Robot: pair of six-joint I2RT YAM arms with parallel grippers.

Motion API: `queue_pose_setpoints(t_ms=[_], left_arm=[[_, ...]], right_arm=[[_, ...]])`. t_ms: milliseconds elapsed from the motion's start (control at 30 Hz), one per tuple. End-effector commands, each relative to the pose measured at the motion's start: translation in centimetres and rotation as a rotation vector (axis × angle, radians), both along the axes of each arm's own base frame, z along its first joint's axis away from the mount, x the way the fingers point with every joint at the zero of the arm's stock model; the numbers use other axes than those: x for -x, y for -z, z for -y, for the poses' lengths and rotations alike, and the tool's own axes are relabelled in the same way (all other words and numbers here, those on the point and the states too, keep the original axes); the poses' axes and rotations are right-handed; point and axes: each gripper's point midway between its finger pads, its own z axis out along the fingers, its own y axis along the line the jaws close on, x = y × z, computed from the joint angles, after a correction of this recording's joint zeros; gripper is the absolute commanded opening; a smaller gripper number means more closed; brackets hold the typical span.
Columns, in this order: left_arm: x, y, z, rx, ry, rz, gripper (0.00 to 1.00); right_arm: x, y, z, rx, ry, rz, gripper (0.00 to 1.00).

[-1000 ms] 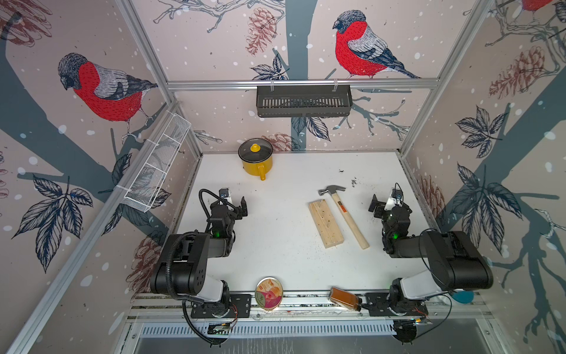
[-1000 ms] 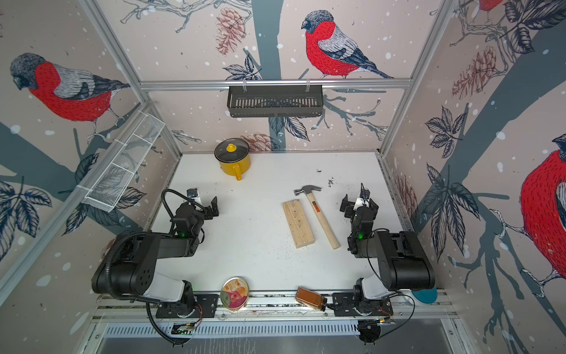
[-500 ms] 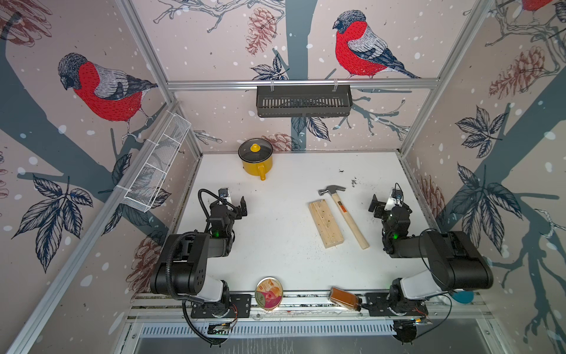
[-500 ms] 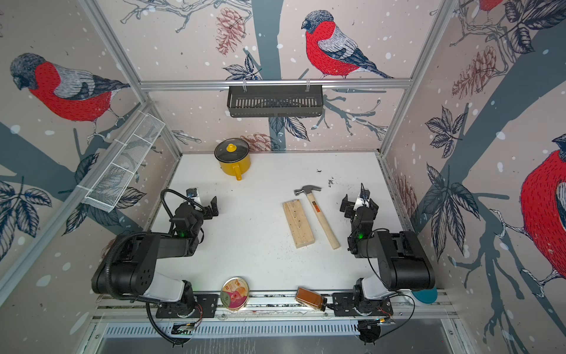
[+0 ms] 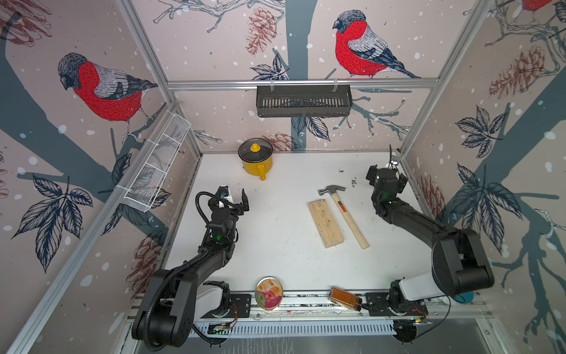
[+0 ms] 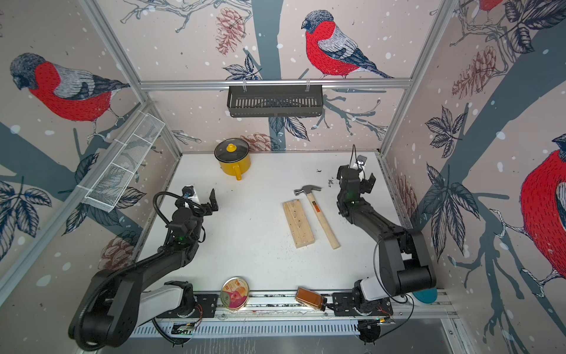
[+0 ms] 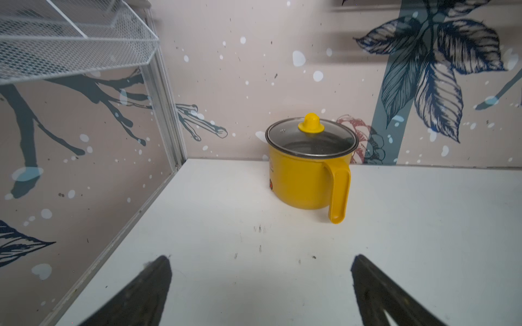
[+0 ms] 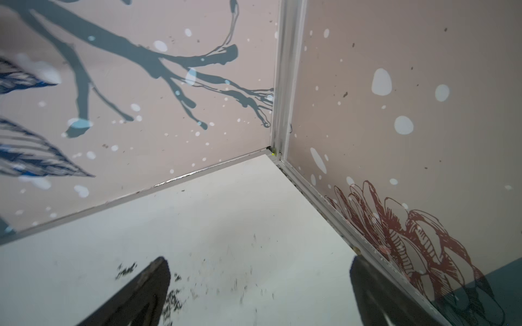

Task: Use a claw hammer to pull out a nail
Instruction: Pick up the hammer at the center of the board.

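Note:
The claw hammer [image 5: 349,219] [image 6: 318,214] lies flat on the white table, grey head toward the back, pale handle toward the front. A wooden block [image 5: 325,223] [image 6: 298,226] lies just left of it, almost touching. Small dark marks dot the block's top, and I cannot make out a nail. My left gripper [image 5: 235,194] [image 7: 261,262] stands open at the left, facing the yellow pot, nothing between its fingers. My right gripper [image 5: 387,175] [image 8: 260,262] is open near the back right corner, empty, to the right of the hammer head.
A yellow lidded pot [image 5: 255,161] [image 7: 305,175] stands at the back. A round tin [image 5: 269,292] and a spice jar [image 5: 344,298] rest on the front rail. A black basket [image 5: 303,98] and a white wire basket [image 5: 156,165] hang on the walls. Dark crumbs [image 8: 169,299] lie by the right gripper.
The right gripper has moved toward the back right corner, and both arms have lifted somewhat. Hammer and block have not moved. Both grippers stayed open.

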Motion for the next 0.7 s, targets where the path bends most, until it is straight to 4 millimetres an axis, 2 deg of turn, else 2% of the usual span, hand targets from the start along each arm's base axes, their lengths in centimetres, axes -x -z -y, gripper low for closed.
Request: queue_pose_setpoints(t_ms=[0,67,167,233,300,367,500,567,667], left_arm=[[0.7,-1.5,-0.3,0.193,-0.020,0.035,0.99],[0.6,-2.3,1.2,0.311,0.056,0.014,0.99],[0.1,-2.7,4.8,0.379,0.210,-0.023,0.99],[-0.2,-2.0,7.5,0.361,0.268,-0.071,0.99],[-0.6,-0.5,10.2,0.333,0.335,-0.148,0.99],[-1.0,0.9,11.7,0.370,0.369,-0.213,0.99],[-1.3,1.7,14.3,0.437,0.483,-0.261,0.99],[-1.2,2.3,15.1,0.449,0.510,-0.282,0.97],[-1.3,3.3,15.7,0.454,0.522,-0.320,0.93]], right_arm=[[1.7,5.5,0.5,0.001,0.130,-0.319,1.00],[0.9,7.0,-1.4,0.043,0.063,-0.382,1.00],[0.1,8.8,-4.9,0.023,-0.086,-0.440,1.00],[-0.2,9.6,-7.4,-0.020,-0.216,-0.455,1.00],[-0.3,9.6,-9.7,-0.069,-0.339,-0.457,1.00],[-0.2,9.7,-11.8,-0.115,-0.453,-0.462,1.00],[0.3,9.8,-15.2,-0.190,-0.621,-0.469,1.00],[0.8,10.6,-17.1,-0.214,-0.703,-0.501,0.98],[1.5,11.8,-18.6,-0.166,-0.724,-0.542,0.97]])
